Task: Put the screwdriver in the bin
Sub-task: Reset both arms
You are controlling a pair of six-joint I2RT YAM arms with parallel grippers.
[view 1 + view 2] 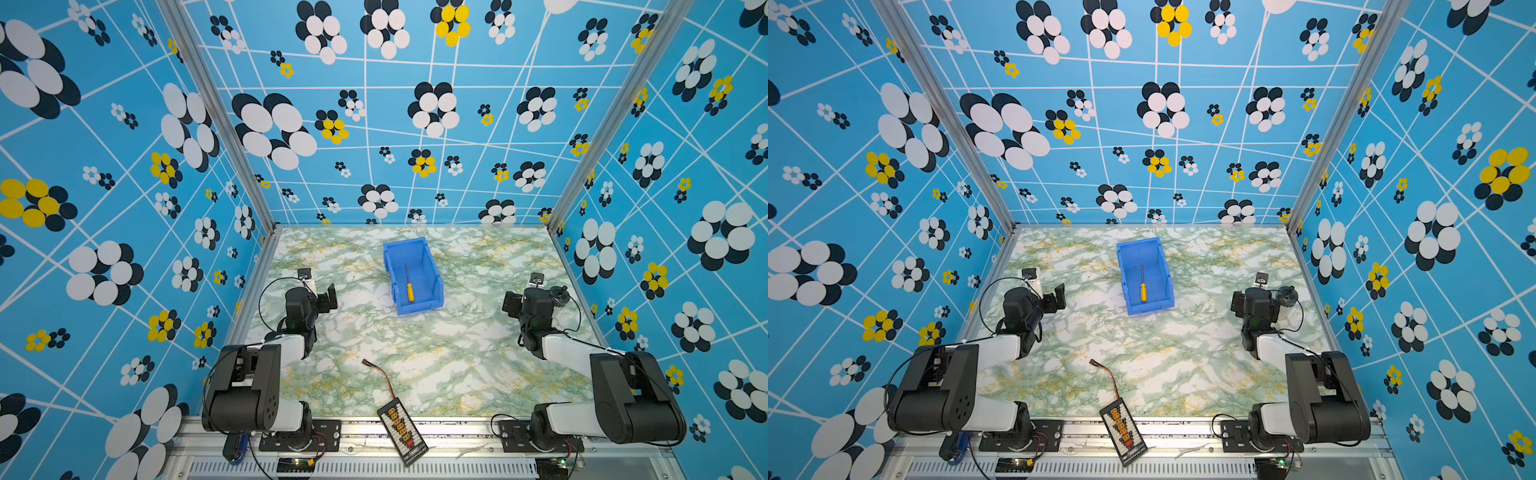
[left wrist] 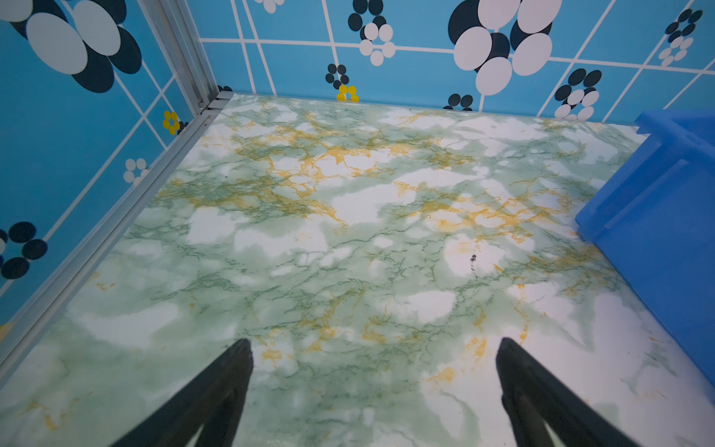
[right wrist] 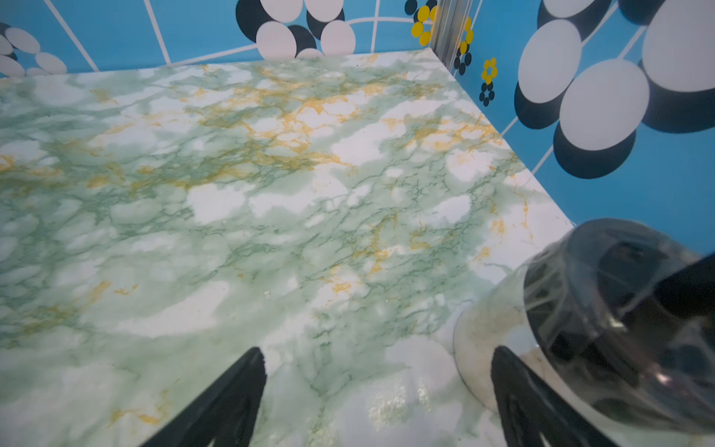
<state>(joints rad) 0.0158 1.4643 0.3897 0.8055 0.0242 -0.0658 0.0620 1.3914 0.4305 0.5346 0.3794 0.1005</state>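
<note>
Holding: nothing; my left gripper and right gripper both stand spread.
Location: slim yellow-handled, dark-shafted screwdriver lies inside the bright blue rectangular plastic bin (handle toward the near end).

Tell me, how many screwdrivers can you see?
1. The screwdriver lies inside the blue bin, with its yellow handle toward the bin's low front lip.
</note>
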